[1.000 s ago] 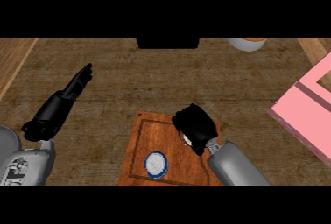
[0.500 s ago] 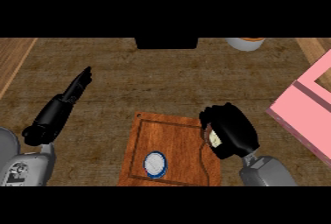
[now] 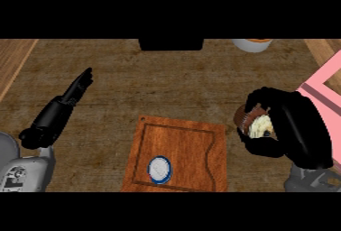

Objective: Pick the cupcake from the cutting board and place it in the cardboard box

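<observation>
Cupcake (image 3: 259, 126) curled in right hand (image 3: 300, 131), between cutting board (image 3: 181, 146) and pink box (image 3: 324, 88)

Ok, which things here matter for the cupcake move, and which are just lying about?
In the job: brown-wrapped cream-topped cupcake in right hand; brown wooden cutting board; pink box.
Lying about: small blue-rimmed white disc; black block; white cup; open left hand.

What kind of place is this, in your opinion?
Probably a kitchen counter. A wooden cutting board lies on the wood-grain countertop, a small blue-rimmed plate sits on the board, and the right hand holds a cupcake.
</observation>
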`<state>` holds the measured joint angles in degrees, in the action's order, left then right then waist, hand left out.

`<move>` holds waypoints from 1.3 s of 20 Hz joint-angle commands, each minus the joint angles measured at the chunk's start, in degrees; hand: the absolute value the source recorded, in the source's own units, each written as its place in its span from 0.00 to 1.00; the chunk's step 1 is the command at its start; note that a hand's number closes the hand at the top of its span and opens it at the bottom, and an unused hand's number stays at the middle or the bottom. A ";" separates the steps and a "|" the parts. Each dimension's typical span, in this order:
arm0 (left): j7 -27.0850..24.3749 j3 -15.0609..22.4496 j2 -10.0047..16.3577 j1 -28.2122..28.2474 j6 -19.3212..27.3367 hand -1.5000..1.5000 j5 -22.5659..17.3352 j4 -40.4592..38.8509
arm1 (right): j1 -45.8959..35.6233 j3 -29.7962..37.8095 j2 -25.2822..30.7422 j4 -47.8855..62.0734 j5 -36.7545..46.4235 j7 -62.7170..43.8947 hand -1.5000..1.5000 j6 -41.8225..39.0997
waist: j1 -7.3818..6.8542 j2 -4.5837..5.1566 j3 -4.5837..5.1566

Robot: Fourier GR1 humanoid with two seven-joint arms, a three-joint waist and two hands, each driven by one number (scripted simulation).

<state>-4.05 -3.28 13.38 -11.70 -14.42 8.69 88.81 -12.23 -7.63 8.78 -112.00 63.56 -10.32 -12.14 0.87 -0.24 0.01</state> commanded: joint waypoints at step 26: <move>0.19 0.85 -1.47 -1.40 -0.15 0.50 1.55 0.16 | -13.54 31.07 31.91 51.06 -12.35 14.60 1.00 -13.52 | -1.72 0.55 -0.05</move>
<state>-3.16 -3.12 12.39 -13.98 -15.07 9.26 88.61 -25.25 23.75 35.89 -69.72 50.74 -0.50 -23.26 -0.57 0.28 -0.04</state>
